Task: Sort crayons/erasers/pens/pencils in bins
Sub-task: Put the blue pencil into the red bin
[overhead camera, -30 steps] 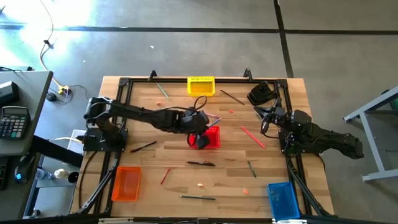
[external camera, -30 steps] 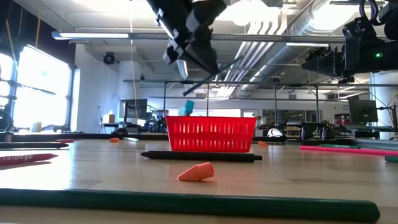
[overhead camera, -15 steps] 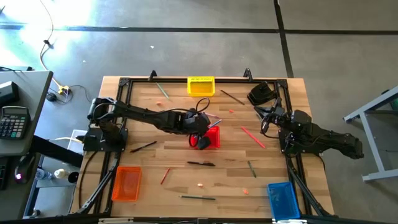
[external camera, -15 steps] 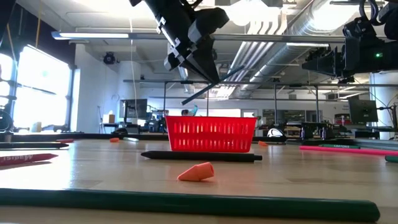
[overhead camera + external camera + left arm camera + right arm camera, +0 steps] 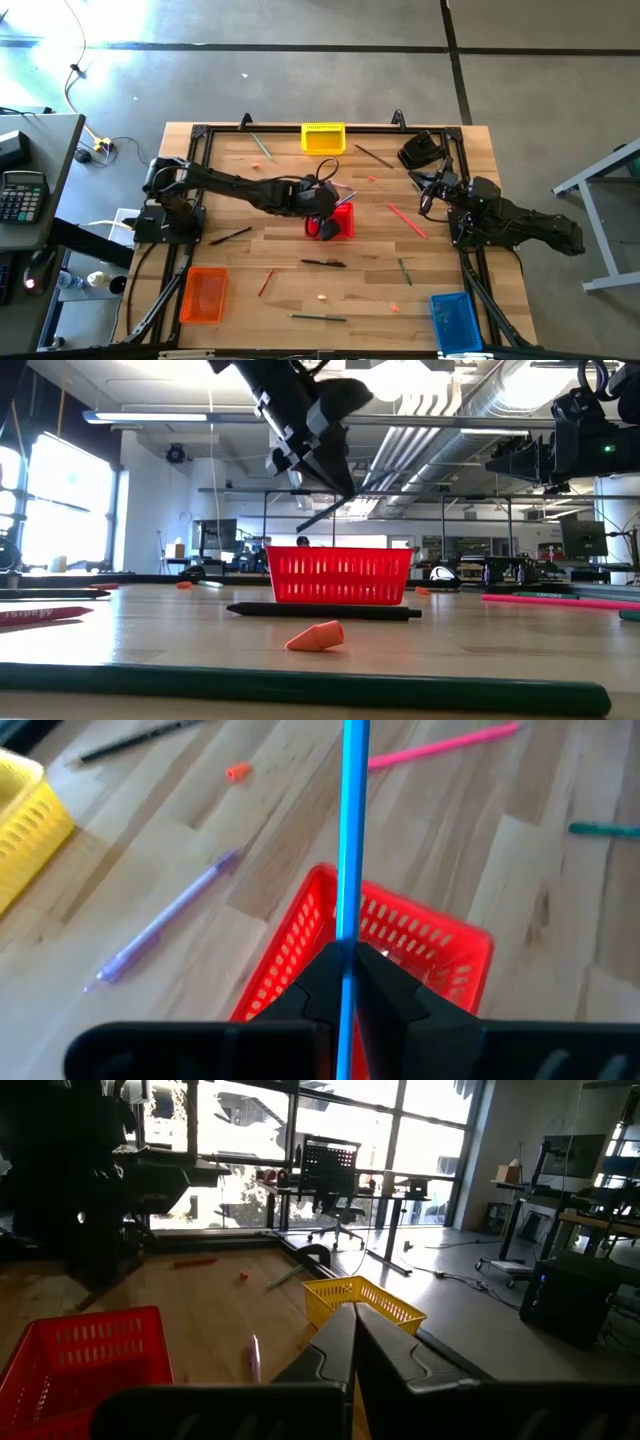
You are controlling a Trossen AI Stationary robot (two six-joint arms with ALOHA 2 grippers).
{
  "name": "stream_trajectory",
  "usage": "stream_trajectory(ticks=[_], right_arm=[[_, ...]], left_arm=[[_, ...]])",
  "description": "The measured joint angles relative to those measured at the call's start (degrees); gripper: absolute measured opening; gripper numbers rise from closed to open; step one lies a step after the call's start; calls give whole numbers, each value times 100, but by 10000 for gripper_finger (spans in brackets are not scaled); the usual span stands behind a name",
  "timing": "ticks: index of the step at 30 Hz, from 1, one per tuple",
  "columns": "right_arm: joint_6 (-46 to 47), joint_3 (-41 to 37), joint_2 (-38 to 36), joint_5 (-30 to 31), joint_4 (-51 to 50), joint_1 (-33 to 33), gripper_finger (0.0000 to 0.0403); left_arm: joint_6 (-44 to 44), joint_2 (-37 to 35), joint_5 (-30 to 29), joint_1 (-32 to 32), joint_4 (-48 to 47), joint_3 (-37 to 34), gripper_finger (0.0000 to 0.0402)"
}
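My left gripper [image 5: 320, 207] hangs over the far-left part of the red bin [image 5: 342, 220], which stands on the table's middle, and is shut on a thin blue pencil [image 5: 352, 830]. In the low view the gripper [image 5: 335, 478] is above the bin's rim [image 5: 340, 550]. My right gripper [image 5: 353, 1315] is shut with nothing in it, parked at the table's right side [image 5: 428, 192]. The yellow bin [image 5: 323, 138] is at the far edge, the orange bin [image 5: 203, 295] near left, the blue bin [image 5: 455, 320] near right. My left gripper pinches the blue pencil's shaft [image 5: 347, 932] between its two fingers, slanting down from the table's left. The pencil runs through the gap and sticks out beyond the fingertips. It is lifted clear and tilted above the red bin.
A purple pen [image 5: 165, 925] lies just beyond the red bin, and a pink pencil [image 5: 406, 221] to its right. A black pen [image 5: 320, 610], an orange eraser [image 5: 316, 636] and a green pencil [image 5: 300, 688] lie nearer. More sticks are scattered over the wood.
My left gripper has sunk a little toward the red bin, still shut on the blue pencil, whose low end now hangs closer to the bin's rim.
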Motion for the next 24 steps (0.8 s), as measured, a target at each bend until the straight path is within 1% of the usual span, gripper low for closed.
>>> stream_trajectory(ticks=[6, 24], right_arm=[[0, 0, 4, -2, 0, 0, 0], [0, -2, 39, -2, 0, 0, 0]], left_arm=[[13, 173, -21, -31, 174, 6, 14], [11, 215, -39, -122, 159, 4, 14]])
